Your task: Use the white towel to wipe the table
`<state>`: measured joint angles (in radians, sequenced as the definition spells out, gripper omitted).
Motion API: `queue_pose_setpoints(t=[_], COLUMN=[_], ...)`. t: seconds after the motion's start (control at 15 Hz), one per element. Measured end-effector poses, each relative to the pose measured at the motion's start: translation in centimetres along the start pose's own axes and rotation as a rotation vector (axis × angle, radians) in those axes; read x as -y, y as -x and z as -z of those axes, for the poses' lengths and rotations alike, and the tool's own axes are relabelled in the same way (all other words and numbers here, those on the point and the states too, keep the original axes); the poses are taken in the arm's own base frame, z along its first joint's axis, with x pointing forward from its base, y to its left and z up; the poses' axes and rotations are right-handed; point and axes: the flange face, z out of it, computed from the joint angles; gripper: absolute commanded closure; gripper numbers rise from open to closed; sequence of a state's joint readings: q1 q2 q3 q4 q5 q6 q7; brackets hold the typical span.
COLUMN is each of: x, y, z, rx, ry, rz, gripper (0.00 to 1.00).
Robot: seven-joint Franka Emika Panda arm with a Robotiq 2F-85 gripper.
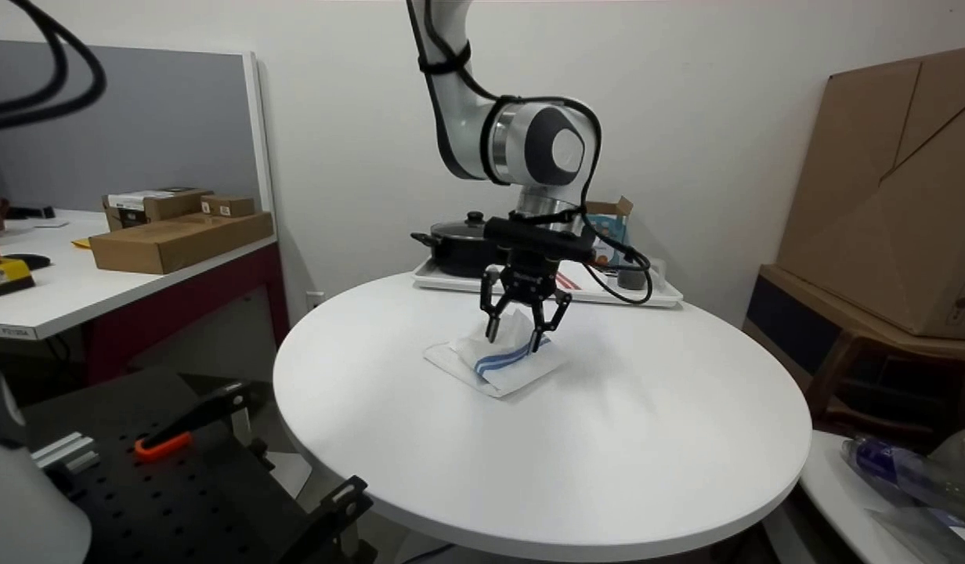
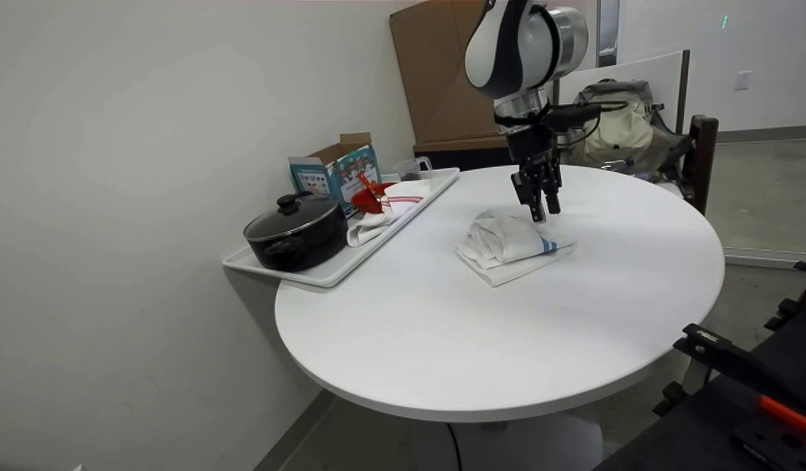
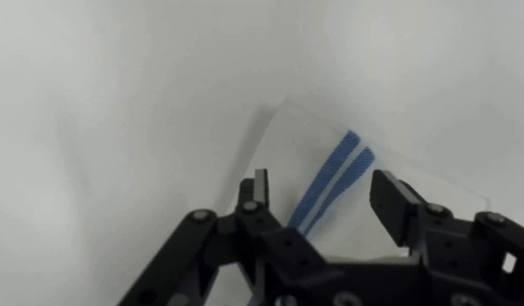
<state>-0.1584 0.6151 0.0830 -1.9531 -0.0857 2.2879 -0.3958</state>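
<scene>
Here's the gripper (image 1: pixel 514 342), pointing down right over the towel (image 1: pixel 489 360), and its fingers (image 3: pixel 389 208) stand clearly apart! Look through the wrist view: a good broad gap, one tip either side of the blue stripes (image 3: pixel 323 180), the grip free of cloth. Full spread, or a little short of it? Can't tell. Are those tips brushing the fabric? In both exterior views they hang very close to it, but contact can't be made out. The towel itself lies folded on the round table (image 1: pixel 608 462), bunched loosely on top, a flatter layer spreading out beneath. Over at the table's edge sits the tray (image 2: pixel 337 269), carrying the pot (image 2: pixel 298 229).
</scene>
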Motion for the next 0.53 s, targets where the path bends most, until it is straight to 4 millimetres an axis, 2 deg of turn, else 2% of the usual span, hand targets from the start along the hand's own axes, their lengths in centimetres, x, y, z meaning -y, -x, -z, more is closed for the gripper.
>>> queue_pose_setpoints(t=[0.07,0.33,0.53], x=[0.4,3.2,5.4], y=[0.5,2.4,5.1], z=[0.6,4.7,7.8], rx=[0.019,0.016,-0.036], ry=[-0.057,-0.199,-0.217], rz=[-0.011,-0.059,-0.091], gripper=[0.0,0.0,0.0])
